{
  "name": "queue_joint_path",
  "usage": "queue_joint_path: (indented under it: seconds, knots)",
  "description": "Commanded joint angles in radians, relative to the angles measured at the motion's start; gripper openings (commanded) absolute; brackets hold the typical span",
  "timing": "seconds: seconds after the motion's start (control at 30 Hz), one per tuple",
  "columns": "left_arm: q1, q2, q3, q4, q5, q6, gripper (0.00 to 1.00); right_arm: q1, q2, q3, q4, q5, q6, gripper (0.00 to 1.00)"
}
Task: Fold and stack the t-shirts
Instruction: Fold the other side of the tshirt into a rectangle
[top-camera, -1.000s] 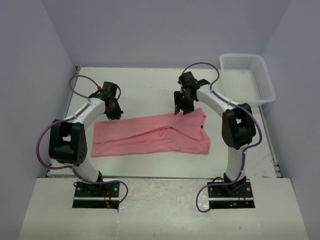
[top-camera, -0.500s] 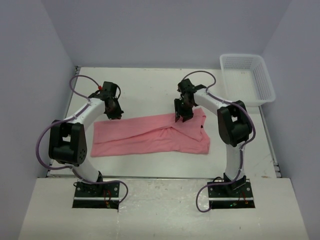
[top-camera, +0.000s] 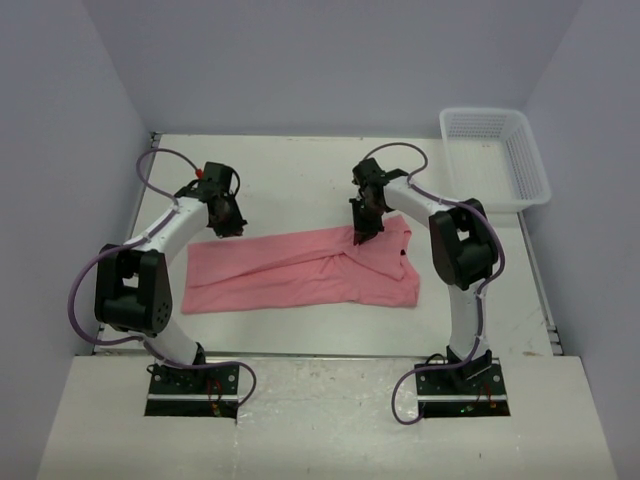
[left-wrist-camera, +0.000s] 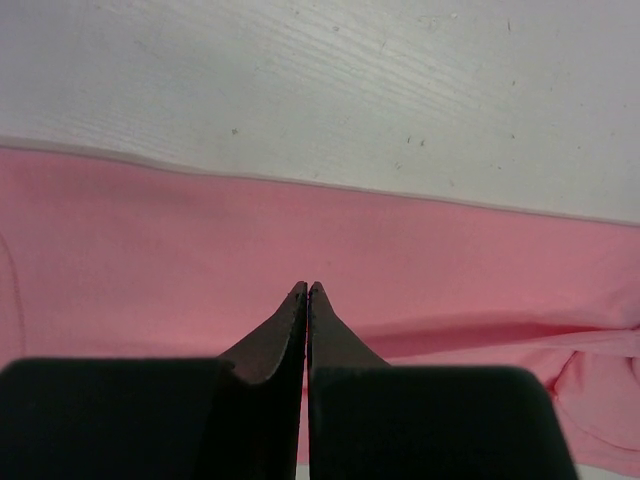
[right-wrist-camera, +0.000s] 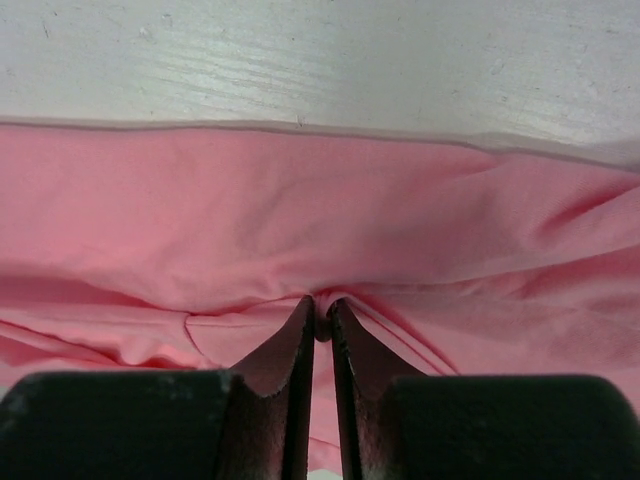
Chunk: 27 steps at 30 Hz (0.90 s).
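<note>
a pale wooden table (top-camera: 300, 180) fills the walled cell in the overhead view, and across its middle lies the salmon-pink t-shirt (top-camera: 300, 275), a long band running from left of centre to right of centre. the cloth is doubled lengthwise, with a diagonal fold line crossing it and its right end bunched into soft ridges.

the left arm (top-camera: 165, 235) rises from the lower left of the frame and bends in toward the shirt's upper left edge. the right arm (top-camera: 455, 250) rises from the lower right and curls back to the shirt's inner fold, right of centre. a white mesh basket (top-camera: 495, 160) sits in the upper right corner of the table, well apart from the shirt.

the left gripper (top-camera: 228, 222) sits at the far hem near the shirt's left end. in the left wrist view its two dark fingers press tip to tip over flat pink fabric (left-wrist-camera: 307, 290), and whether any cloth is caught between them cannot be told.

the right gripper (top-camera: 362, 232) is down on the shirt's inner fold. in the right wrist view its jaws stand narrow (right-wrist-camera: 322, 315), with a small tuck of pink fabric pinched at the tips and creases fanning out to both sides.
</note>
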Motion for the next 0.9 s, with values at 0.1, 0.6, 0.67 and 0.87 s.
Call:
queue_joint_path:
  seconds: [0.1, 0.6, 0.67, 0.87]
  knots:
    - [-0.001, -0.029, -0.037, 0.046, 0.032, 0.030, 0.00, 0.027, -0.042, 0.014, -0.002, 0.022, 0.016, 0.11]
    - [-0.001, -0.092, -0.094, 0.046, 0.015, 0.048, 0.00, 0.272, -0.574, -0.561, 0.111, 0.168, 0.251, 0.56]
    - [-0.001, -0.089, -0.095, 0.049, 0.015, 0.051, 0.00, 0.306, -0.665, -0.634, 0.177, 0.131, 0.293, 0.57]
    - [-0.002, -0.049, -0.072, 0.057, 0.044, 0.050, 0.00, 0.344, -0.598, -0.560, 0.107, 0.267, 0.293, 0.59]
